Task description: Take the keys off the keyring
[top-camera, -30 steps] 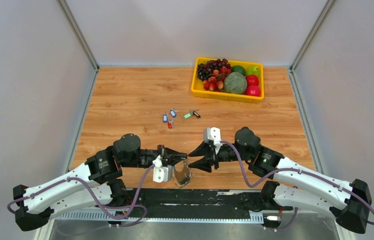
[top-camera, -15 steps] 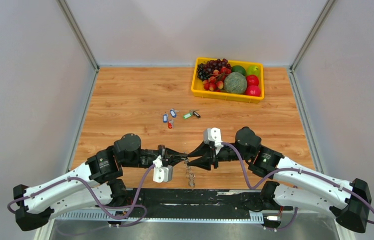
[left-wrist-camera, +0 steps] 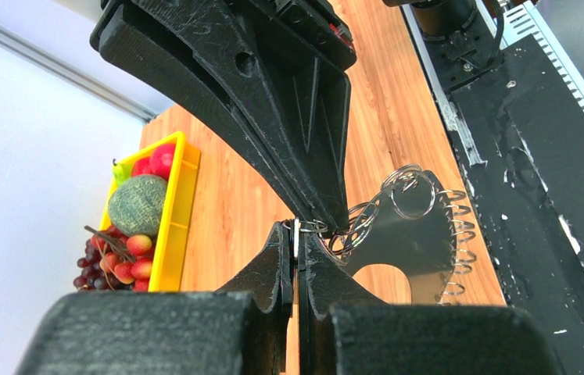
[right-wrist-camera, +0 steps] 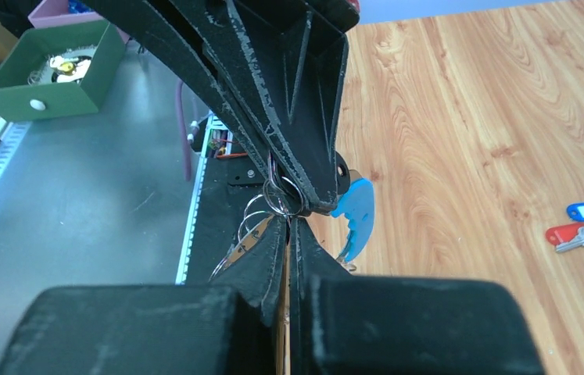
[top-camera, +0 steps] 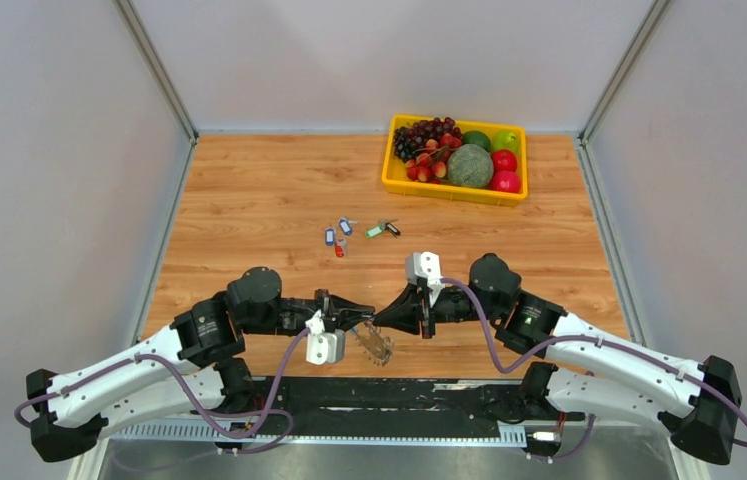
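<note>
**Top external view.** The left gripper (top-camera: 365, 320) and the right gripper (top-camera: 383, 321) are positioned tip to tip above the middle of the near edge of the table (top-camera: 249, 200). Both are seen drawn narrow. The keyring (top-camera: 377, 346) is hung just below the meeting point, tilted and apparently clear of the wood. Several keys (top-camera: 330, 237) are laid loose near the middle of the table, well apart from the keyring. A yellow tray (top-camera: 449, 192) of fruit is set in the far right corner.

**Left wrist view.** The left fingers are closed flat together, and a sliver of bright wire is pinched at their tips. A cluster of small wire rings (left-wrist-camera: 367, 220) is linked from that pinch to the jagged grey hoop.

**Right wrist view.** The right fingers are likewise closed on the wire rings, directly against the left tips. The blue section (right-wrist-camera: 357, 205) of the hoop is shown just beyond them. A dark rounded piece beside it may be a key head, but this cannot be confirmed.

**Step in hand.** It is judged that one wire ring is being worked free of the cluster, each gripper holding one side.

**Next move.** A small, controlled separation along the ring's split is called for. One grip must be kept firm throughout — otherwise the hoop may be dropped at the near edge.
</note>
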Motion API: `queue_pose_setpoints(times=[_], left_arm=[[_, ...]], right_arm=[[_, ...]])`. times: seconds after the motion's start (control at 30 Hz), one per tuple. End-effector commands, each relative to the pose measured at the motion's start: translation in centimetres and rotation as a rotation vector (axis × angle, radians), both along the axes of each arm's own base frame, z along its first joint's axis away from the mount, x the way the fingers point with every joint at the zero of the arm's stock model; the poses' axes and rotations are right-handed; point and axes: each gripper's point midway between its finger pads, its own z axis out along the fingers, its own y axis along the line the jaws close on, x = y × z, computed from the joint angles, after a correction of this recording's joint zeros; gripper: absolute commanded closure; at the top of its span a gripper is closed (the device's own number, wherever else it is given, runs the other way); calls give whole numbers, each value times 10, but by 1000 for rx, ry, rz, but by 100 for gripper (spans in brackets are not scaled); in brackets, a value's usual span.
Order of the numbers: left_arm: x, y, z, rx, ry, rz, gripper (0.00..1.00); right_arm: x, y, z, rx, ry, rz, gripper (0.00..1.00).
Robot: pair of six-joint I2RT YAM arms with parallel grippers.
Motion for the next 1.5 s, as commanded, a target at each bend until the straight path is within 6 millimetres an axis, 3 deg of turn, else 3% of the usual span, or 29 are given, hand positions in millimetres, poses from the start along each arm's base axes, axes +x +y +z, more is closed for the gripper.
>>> queue_pose_setpoints(times=[0.0, 0.37, 0.73, 0.97, 1.0, 1.1, 1.17, 1.47], left_arm=[[-2, -1, 17, -58, -41, -18, 100], [0, 0, 18, -58, -48, -6, 100], [-1, 0, 18, -61, -49, -9, 100], [-1, 0, 18, -61, -48, -10, 100], [-1, 0, 18, -61, -48, -10, 100], [-2, 0, 18, -61, -47, -12, 100], [-2, 0, 18, -62, -46, -15, 100], [-4, -1, 18, -59, -43, -27, 100]], right_arm=[[8, -3, 35, 78, 76, -96, 100], [18, -23, 46, 143, 225, -239, 100], [42, -37, 47, 194, 330, -377, 100], [36, -37, 49, 215, 314, -342, 100], [34, -35, 46, 200, 306, -323, 96], [23, -30, 41, 154, 230, -234, 70], [15, -30, 40, 142, 159, -178, 62], [6, -26, 36, 123, -78, -82, 61]])
